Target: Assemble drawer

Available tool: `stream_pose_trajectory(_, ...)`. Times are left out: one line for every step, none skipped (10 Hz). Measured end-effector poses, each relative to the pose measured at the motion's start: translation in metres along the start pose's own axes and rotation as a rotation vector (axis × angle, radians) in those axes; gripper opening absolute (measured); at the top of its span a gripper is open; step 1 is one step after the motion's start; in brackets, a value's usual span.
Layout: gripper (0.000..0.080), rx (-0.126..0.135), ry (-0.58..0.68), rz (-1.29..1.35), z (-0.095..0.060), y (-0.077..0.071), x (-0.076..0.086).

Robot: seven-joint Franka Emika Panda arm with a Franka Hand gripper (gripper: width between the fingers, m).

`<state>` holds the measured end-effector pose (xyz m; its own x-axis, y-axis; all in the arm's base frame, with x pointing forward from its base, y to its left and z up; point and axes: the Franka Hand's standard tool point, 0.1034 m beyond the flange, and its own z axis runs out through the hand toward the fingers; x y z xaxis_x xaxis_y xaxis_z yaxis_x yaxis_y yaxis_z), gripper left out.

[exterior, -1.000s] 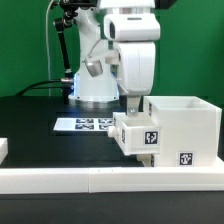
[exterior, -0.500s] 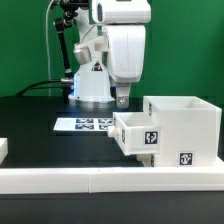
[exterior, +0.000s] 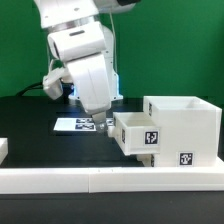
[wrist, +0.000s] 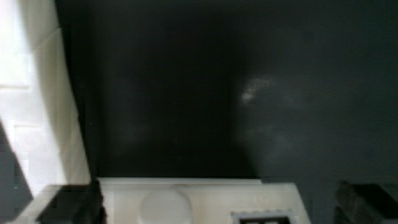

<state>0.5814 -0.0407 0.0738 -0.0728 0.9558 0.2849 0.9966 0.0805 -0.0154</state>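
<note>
The white drawer casing [exterior: 185, 128] stands at the exterior view's right, with a tag on its front. A smaller white open-topped box [exterior: 137, 133] with a tag sits partly inside the casing and sticks out toward the left. My gripper [exterior: 104, 123] hangs low just left of that box, in front of the marker board [exterior: 78, 124], open and empty. In the wrist view the gripper [wrist: 217, 200] shows two dark fingers [wrist: 71, 203] far apart. A white surface [wrist: 196, 198] with a tag's edge lies between them; I cannot tell which part it is.
A low white rail [exterior: 100, 178] runs along the table's front edge and shows in the wrist view [wrist: 45, 110]. A white piece [exterior: 3, 149] is cut off at the exterior view's far left. The robot base [exterior: 80, 92] stands behind the marker board.
The arm has swung from above the small box toward the exterior view's left. The small box and casing have stayed in place.
</note>
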Motion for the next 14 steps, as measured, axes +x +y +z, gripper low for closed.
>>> stream_pose_trajectory(0.0649, 0.013, 0.024, -0.010, 0.003, 0.000, -0.001)
stream_pose_trajectory(0.0649, 0.013, 0.028, 0.006, 0.005, 0.004, 0.001)
stream_pose_trajectory(0.0649, 0.016, 0.031, 0.008, 0.009, 0.006, 0.008)
stream_pose_trajectory(0.0649, 0.020, 0.031, 0.026, 0.011, 0.006, 0.013)
stream_pose_trajectory(0.0649, 0.025, 0.032, 0.022, 0.013, 0.006, 0.018)
stream_pose_trajectory(0.0649, 0.025, 0.029, 0.015, 0.017, 0.005, 0.024)
stream_pose_trajectory(0.0649, 0.019, 0.022, 0.030, 0.020, 0.005, 0.027)
stream_pose_trajectory(0.0649, 0.020, 0.021, 0.043, 0.023, 0.004, 0.033)
stream_pose_trajectory(0.0649, 0.017, 0.019, 0.049, 0.025, 0.005, 0.039)
stream_pose_trajectory(0.0649, 0.017, 0.017, 0.063, 0.027, 0.005, 0.044)
stream_pose_trajectory(0.0649, 0.020, 0.018, 0.074, 0.029, 0.006, 0.050)
stream_pose_trajectory(0.0649, 0.022, 0.018, 0.085, 0.031, 0.006, 0.056)
stream_pose_trajectory(0.0649, 0.024, 0.019, 0.095, 0.032, 0.007, 0.061)
stream_pose_trajectory(0.0649, 0.025, 0.021, 0.098, 0.032, 0.007, 0.065)
